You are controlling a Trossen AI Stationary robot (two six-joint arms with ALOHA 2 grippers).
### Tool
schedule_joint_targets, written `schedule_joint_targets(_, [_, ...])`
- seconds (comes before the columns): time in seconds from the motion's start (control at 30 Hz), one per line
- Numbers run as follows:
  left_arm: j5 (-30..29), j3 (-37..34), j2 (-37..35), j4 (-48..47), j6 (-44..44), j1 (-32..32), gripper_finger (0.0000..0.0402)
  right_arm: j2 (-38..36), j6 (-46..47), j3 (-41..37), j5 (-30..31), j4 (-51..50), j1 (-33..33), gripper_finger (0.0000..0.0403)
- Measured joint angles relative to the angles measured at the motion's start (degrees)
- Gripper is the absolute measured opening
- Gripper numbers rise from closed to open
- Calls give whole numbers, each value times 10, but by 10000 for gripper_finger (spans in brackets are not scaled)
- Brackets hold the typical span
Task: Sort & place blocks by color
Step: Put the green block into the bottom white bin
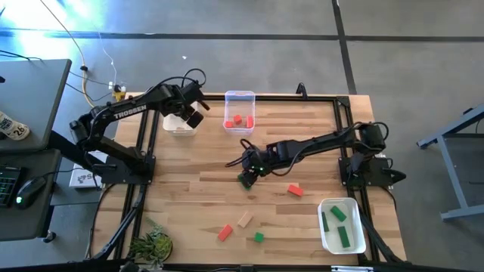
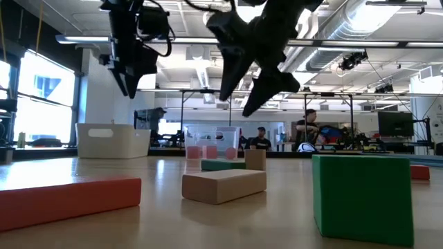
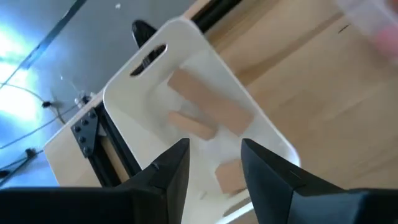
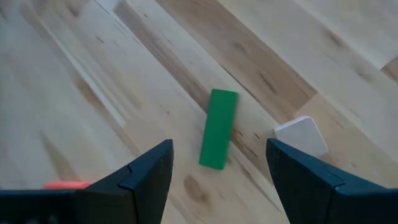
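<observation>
My right gripper (image 4: 217,163) is open and hovers over a green bar (image 4: 219,129) that lies flat on the table at its middle (image 1: 246,180); the fingers stand above it, one to either side, touching nothing. A pale block (image 4: 301,135) lies beside the bar. My left gripper (image 3: 214,163) is open and empty above the white tub (image 1: 180,124) at the far left, which holds several light wood blocks (image 3: 208,109). Loose on the table lie a red block (image 1: 295,190), a red bar (image 1: 224,232), a wood bar (image 1: 244,219) and a green cube (image 1: 259,237).
A clear tub (image 1: 239,109) at the far middle holds red blocks (image 1: 240,121). A white tub (image 1: 340,225) at the near right holds green blocks (image 1: 338,214). A small plant (image 1: 153,245) stands at the near left corner. Bare wood lies left of the table's middle.
</observation>
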Motion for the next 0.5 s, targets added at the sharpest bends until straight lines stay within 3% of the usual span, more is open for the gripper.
schedule_joint_targets(0.07, [8, 13, 0, -10, 0, -7, 133, 12, 0, 0, 0, 1, 0, 243])
schedule_joint_targets(0.3, [150, 53, 0, -35, -5, -30, 133, 53, 19, 0, -26, 11, 0, 243])
schedule_joint_targets(0.5, [155, 61, 0, -35, -1, -47, 133, 73, 32, 0, -32, 33, 0, 243])
